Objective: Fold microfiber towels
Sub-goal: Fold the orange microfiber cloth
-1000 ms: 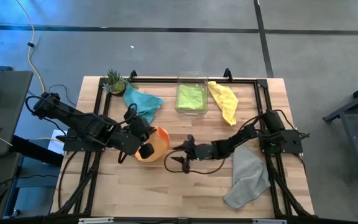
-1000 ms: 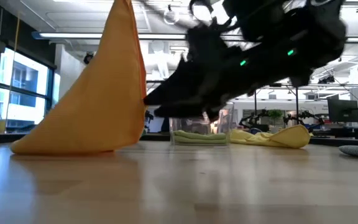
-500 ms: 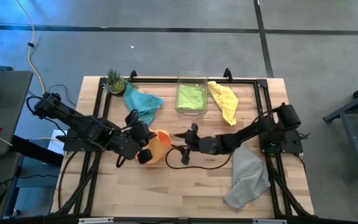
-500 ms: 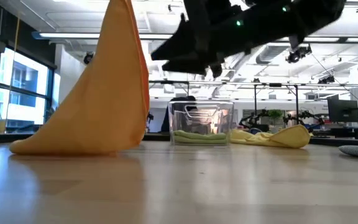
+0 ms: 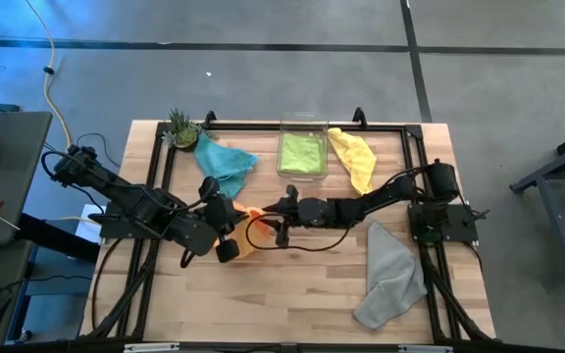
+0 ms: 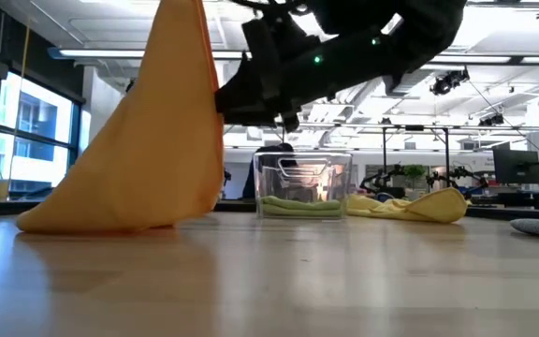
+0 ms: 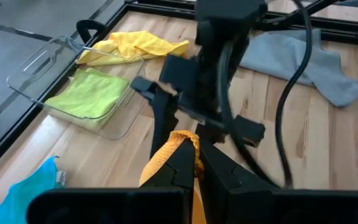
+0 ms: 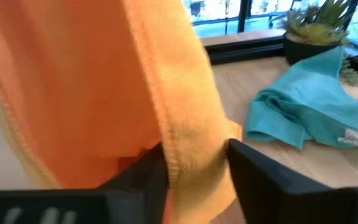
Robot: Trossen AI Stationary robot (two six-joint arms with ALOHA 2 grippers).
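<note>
The orange towel [image 6: 148,140] hangs as a tall cone from my left gripper [image 7: 197,171], which is shut on its top; its lower end [image 6: 92,220] rests on the table. My right gripper [image 8: 194,171] is open and reaches in level from the table's right, with the towel's hanging hemmed edge [image 8: 191,134] between its two fingers. In the high view both grippers meet at the towel [image 5: 246,235] near the table's middle. The teal towel [image 5: 224,162], the yellow towel [image 5: 353,157] and the grey towel [image 5: 390,275] lie loose on the table. My left gripper pinches a bunched peak of the orange towel [image 7: 188,146] between its two fingers, slanting down from the table's left. The towel hangs below the fingers with its lower end on the table. My right gripper's fingers [image 8: 257,171] flank the hanging hem; whether they touch it, I cannot tell.
A clear plastic bin [image 5: 302,132] with the lime green towel [image 5: 302,152] in it stands at the far middle. A small potted plant [image 5: 179,127] stands at the far left corner. Black frame rails [image 5: 155,167] run along the table's edges.
My right gripper has risen from near the tabletop and gone toward the table's left and far side, up to the orange towel's hanging edge. The towel stays raised in my left gripper with its lower end on the table.
</note>
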